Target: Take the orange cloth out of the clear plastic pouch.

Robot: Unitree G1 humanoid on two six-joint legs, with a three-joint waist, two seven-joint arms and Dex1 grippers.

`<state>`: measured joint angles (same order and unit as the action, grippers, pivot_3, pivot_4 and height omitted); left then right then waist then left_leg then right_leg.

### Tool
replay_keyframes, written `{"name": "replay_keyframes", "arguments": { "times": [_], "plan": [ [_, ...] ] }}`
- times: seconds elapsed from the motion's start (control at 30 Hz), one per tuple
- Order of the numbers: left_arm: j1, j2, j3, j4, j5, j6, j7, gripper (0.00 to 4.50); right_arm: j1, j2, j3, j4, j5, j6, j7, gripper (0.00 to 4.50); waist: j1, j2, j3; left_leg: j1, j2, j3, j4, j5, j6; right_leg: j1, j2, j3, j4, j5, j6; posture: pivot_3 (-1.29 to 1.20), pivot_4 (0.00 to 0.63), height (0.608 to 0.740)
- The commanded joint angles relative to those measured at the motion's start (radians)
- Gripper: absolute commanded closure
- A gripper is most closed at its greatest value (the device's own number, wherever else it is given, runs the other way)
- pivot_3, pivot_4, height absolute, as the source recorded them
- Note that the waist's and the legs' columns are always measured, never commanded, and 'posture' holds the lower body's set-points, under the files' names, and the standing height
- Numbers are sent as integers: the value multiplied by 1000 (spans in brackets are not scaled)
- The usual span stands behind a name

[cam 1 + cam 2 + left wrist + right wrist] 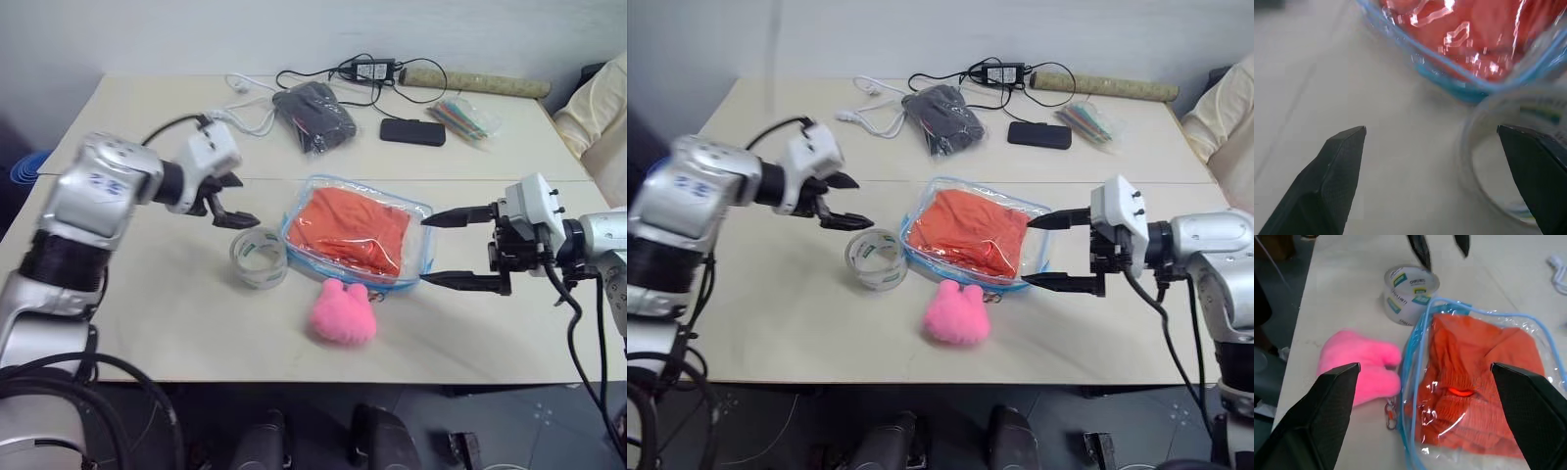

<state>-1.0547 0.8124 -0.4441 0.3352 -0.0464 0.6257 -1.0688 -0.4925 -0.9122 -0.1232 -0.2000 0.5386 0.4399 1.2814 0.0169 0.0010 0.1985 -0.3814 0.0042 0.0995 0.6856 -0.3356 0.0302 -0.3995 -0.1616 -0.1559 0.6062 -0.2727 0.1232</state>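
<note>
The clear plastic pouch lies flat near the middle of the worktop, and the orange cloth is inside it, filling most of the bag. The left gripper hangs above the worktop on the pouch's left side, its two black fingers spread wide and holding nothing — just beneath it stands a roll of clear tape, close beside the pouch's blue-trimmed edge. The right gripper is at the pouch's right edge, fingers also wide apart and empty, pointing in at the bag. A pink plush toy sits against the pouch's near edge. Toward the far edge lie a dark grey bagged bundle, a black phone and a small bag of coloured sticks.
</note>
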Motion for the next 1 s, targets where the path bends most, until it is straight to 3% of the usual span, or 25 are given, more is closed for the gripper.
{"name": "replay_keyframes", "arguments": {
  "times": [0.03, 0.2, 0.3, 0.53, 0.73, 1.0],
  "plan": [
    [-40, -34, -13, 89, 62, -73, -32, 0, -14, 4, -24, -47, 20, 13, -43, 30, 1, 0, 0, -1, 0, 0, 0, 0, 0, -1, 0, 0, 0, 0, 0, 0, 150, 740],
    [-58, -131, -26, 225, 122, -163, -29, 0, 27, 0, -28, -77, 17, 4, -67, 30, 11, -1, 0, -12, 0, -3, 9, 0, 1, -8, 0, -2, 4, 0, 0, 0, 150, 740],
    [-57, -165, -23, 265, 144, -219, -46, 557, 26, 1, -30, -88, 23, 10, -80, 0, 8, -1, 0, -13, 0, -3, 11, -1, 2, -8, -1, -2, 5, 0, 1, 0, 150, 740],
    [-52, -184, 6, 250, 162, -176, -79, 2600, 12, 1, -25, -90, 27, 10, -91, 0, 7, -1, 0, -12, 0, -4, 12, -1, 2, -8, -1, -2, 6, 0, 1, 0, 150, 740],
    [45, -83, 85, 84, 160, -28, -74, 4250, -36, 31, 4, -73, 37, 14, -91, 0, 3, -1, 0, -12, 0, -4, 12, -1, 2, -8, -1, -2, 6, 0, 1, 0, 150, 740],
    [399, 193, 469, -114, 103, 260, 92, 4295, -130, 97, 94, -31, 22, -3, -60, 0, -36, -2, 0, -9, 7, -7, 8, -1, 1, -11, 0, 1, 7, 0, 0, 0, 150, 740]
  ]
}}
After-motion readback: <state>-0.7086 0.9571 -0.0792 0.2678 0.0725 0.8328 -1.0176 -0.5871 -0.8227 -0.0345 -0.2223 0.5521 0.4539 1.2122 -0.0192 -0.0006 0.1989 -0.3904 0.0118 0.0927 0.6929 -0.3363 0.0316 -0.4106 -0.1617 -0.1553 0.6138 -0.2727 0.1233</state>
